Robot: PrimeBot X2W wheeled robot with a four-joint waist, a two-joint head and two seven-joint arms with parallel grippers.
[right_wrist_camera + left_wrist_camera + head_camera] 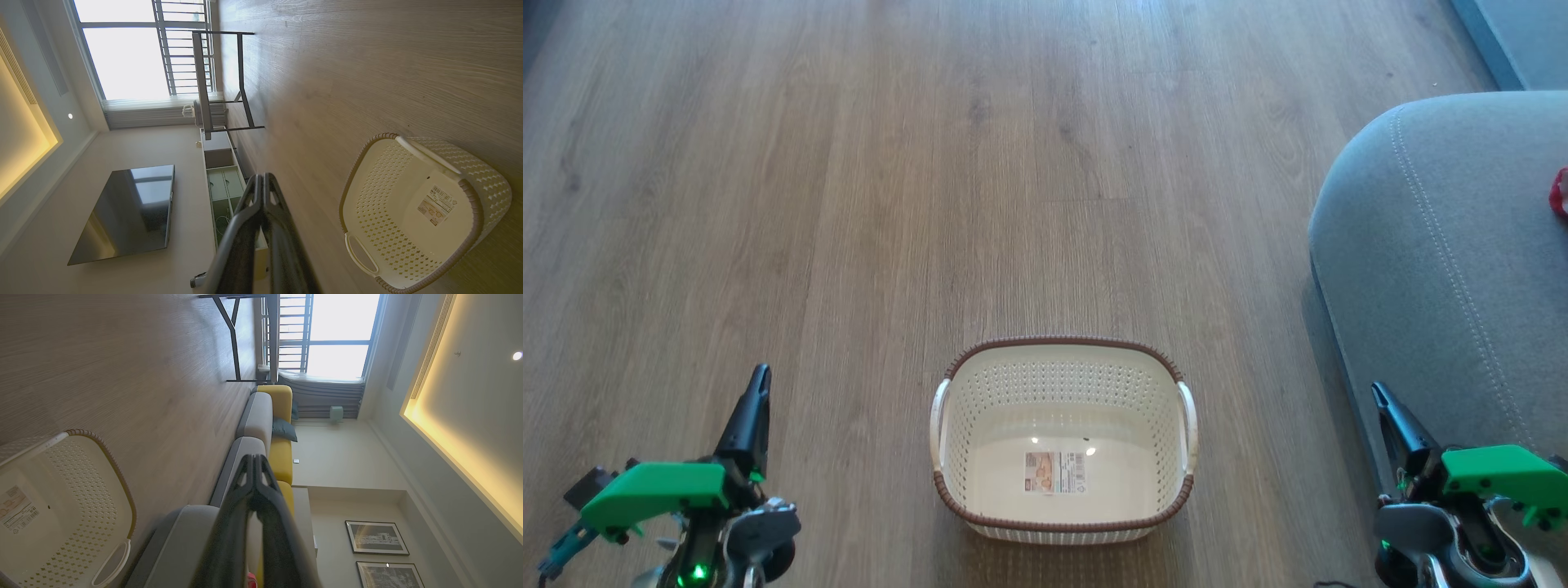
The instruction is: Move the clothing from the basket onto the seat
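Note:
The cream perforated basket (1062, 351) with a brown rim stands on the wood floor at lower centre, with just a sticker label on its bottom. It also appears in the left wrist view, basket (81, 473), and the right wrist view, basket (380, 179). The grey seat (1437, 269) fills the right side; a bit of red clothing (1560, 192) lies on it at the frame's right edge. My left gripper (760, 374) is shut and empty at lower left, well left of the basket. My right gripper (1377, 390) is shut and empty at lower right, beside the seat's front edge.
Wood floor (931, 163) stretches ahead and to the left. The wrist views show a grey and yellow sofa (261, 416), a dark metal table frame (220, 81), a wall television (126, 212) and a bright window (335, 335) far off.

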